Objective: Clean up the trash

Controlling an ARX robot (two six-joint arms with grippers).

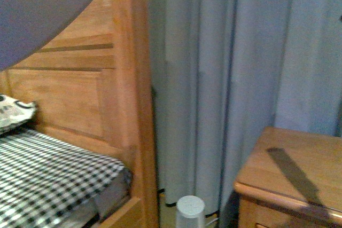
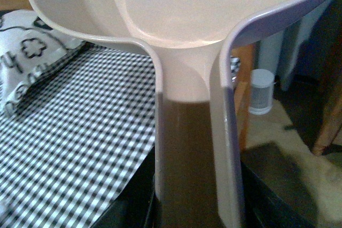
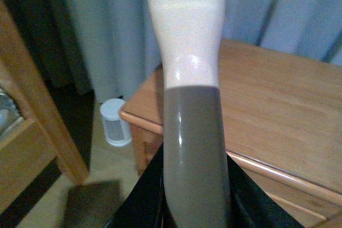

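Note:
My left gripper (image 2: 189,214) is shut on the handle of the beige dustpan (image 2: 176,9), held above the checked bed; the pan's underside shows at the top left of the front view (image 1: 37,9). My right gripper (image 3: 195,212) is shut on the beige brush handle (image 3: 187,36), held above the floor beside the wooden nightstand (image 3: 278,105). The trash, a white paper wad, is partly in view on the checked bed, at the bottom left edge of the left wrist view. The dustpan's inside shows no paper.
A bed with a black-and-white checked sheet (image 1: 48,169) and a patterned pillow (image 2: 26,62) stands at left against a wooden headboard (image 1: 80,89). A small white cylinder (image 1: 190,212) stands on the floor between bed and nightstand (image 1: 294,174). Grey curtains (image 1: 230,68) hang behind.

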